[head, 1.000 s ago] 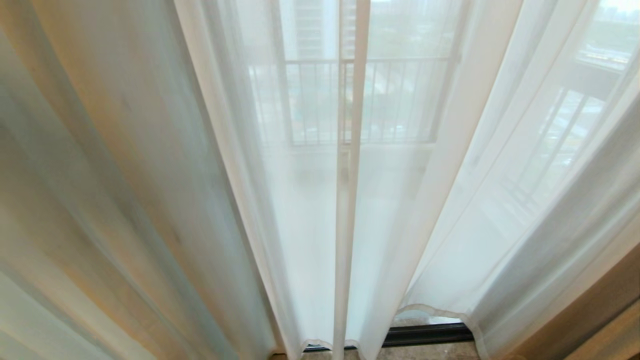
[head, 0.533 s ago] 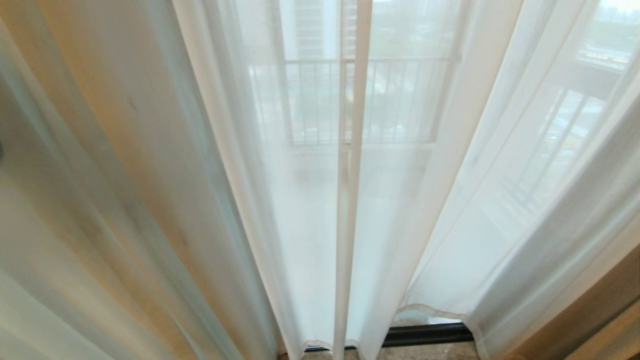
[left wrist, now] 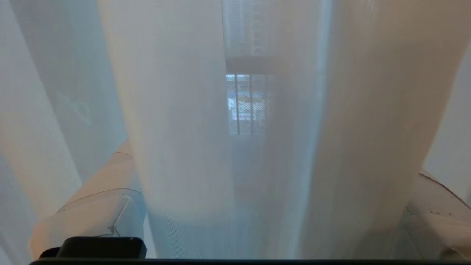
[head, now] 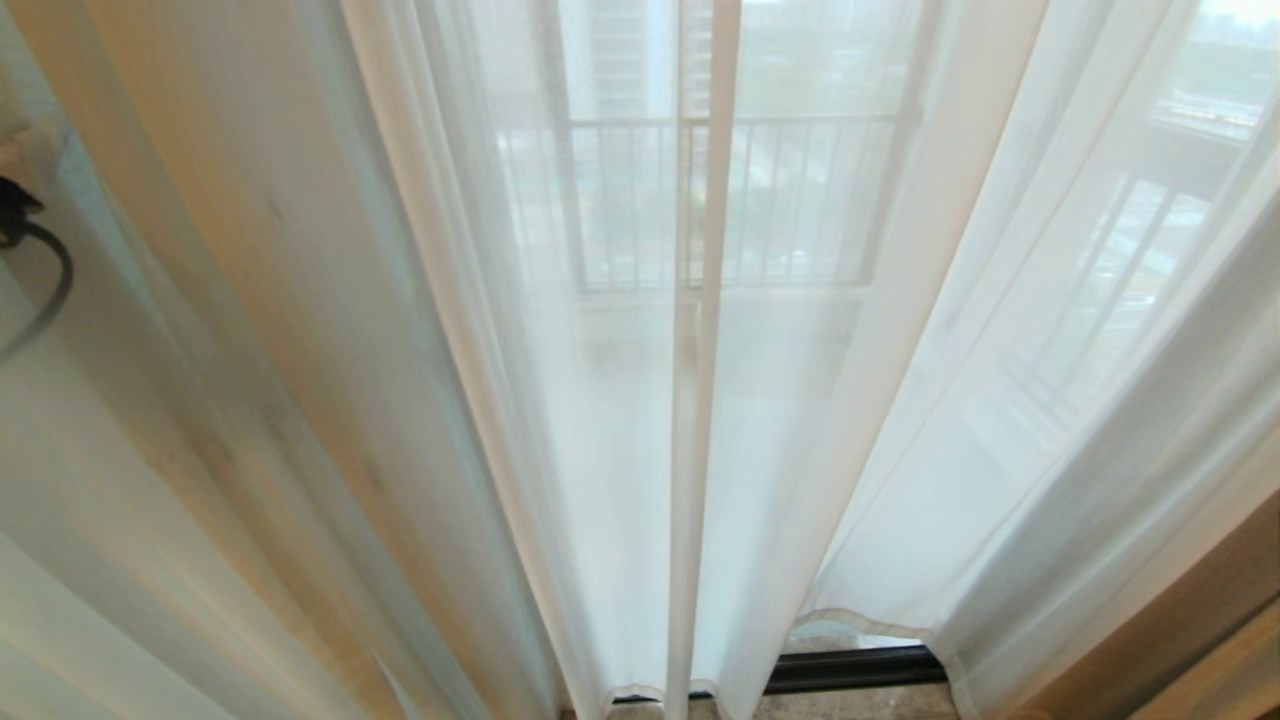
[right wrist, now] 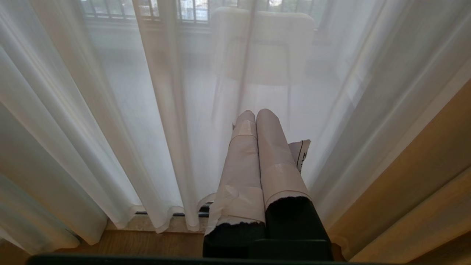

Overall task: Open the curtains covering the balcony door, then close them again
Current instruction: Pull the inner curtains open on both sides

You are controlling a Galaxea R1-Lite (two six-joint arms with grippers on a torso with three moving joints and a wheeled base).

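Observation:
The sheer white curtains (head: 620,420) hang closed across the balcony door, whose dark bottom track (head: 850,668) shows under the hems. The two panels meet at a hemmed seam (head: 690,450). My left gripper (left wrist: 257,206) is open wide, and a fold of the left curtain (left wrist: 206,147) hangs between its taped fingers (left wrist: 92,209). In the head view only a dark cable (head: 25,250) of that arm shows, at the far left edge. My right gripper (right wrist: 255,116) is shut on nothing, parked low in front of the curtains (right wrist: 128,110).
A balcony railing (head: 740,200) shows through the fabric. A thicker tan drape (head: 1200,620) hangs at the right edge. Through the curtain, a pale chair (right wrist: 263,44) stands on the balcony. A wooden floor (right wrist: 147,243) runs up to the door sill.
The left arm's dark cable has come into the head view at the far left edge, and the left curtain's folds there have shifted. The middle seam and right panel hang still.

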